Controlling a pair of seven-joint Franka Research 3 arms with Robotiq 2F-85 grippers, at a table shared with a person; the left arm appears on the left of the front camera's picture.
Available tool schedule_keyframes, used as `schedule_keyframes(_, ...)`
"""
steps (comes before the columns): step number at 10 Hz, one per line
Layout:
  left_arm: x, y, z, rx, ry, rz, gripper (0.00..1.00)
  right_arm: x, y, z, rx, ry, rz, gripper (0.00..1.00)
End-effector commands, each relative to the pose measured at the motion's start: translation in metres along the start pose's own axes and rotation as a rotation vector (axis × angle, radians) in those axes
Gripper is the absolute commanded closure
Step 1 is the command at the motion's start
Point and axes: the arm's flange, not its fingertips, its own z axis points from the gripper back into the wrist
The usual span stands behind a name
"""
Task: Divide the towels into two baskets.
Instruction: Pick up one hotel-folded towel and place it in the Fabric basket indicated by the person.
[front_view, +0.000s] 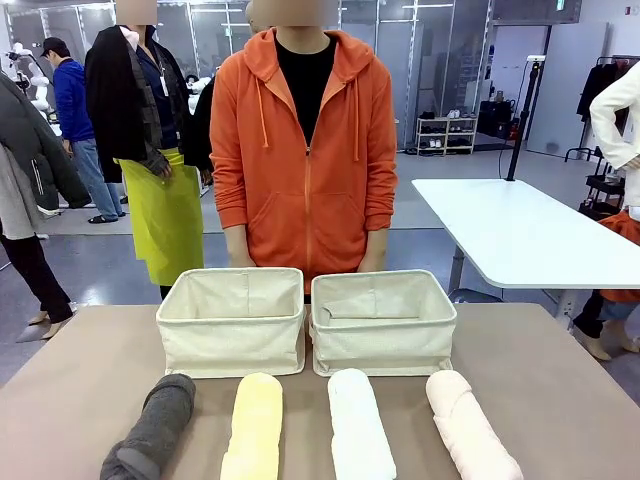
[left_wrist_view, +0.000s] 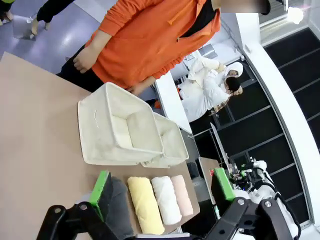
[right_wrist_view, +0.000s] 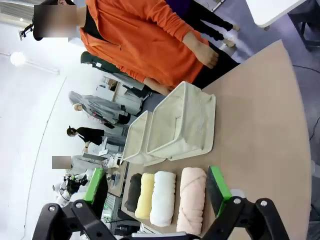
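Four rolled towels lie in a row at the table's near edge: dark grey (front_view: 152, 428), pale yellow (front_view: 254, 428), white (front_view: 359, 427) and pale pink (front_view: 469, 428). Behind them two cream canvas baskets stand side by side, the left basket (front_view: 231, 322) and the right basket (front_view: 383, 322), both with nothing in them. My left gripper (left_wrist_view: 162, 192) hangs open above the towels, its left pad over the grey towel (left_wrist_view: 120, 207). My right gripper (right_wrist_view: 157, 189) is open too, high above the row, with the pink towel (right_wrist_view: 191, 206) nearest its right finger.
A person in an orange hoodie (front_view: 305, 150) stands at the far edge right behind the baskets, hands down. The brown tabletop (front_view: 560, 390) is bare to both sides of the baskets. A white table (front_view: 520, 230) stands beyond at the right.
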Motion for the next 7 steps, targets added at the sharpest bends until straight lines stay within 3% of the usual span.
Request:
schedule_keyframes(1, -0.0015, 0.0061, -0.0405, -0.036, 0.077, -0.019, 0.00, 0.0013, 0.0047, -0.0242, 0.022, 0.041, 0.015, 0.00)
schedule_keyframes(7, -0.0015, 0.0061, -0.0405, -0.036, 0.077, -0.019, 0.00, 0.0013, 0.0047, -0.0242, 0.022, 0.041, 0.015, 0.00)
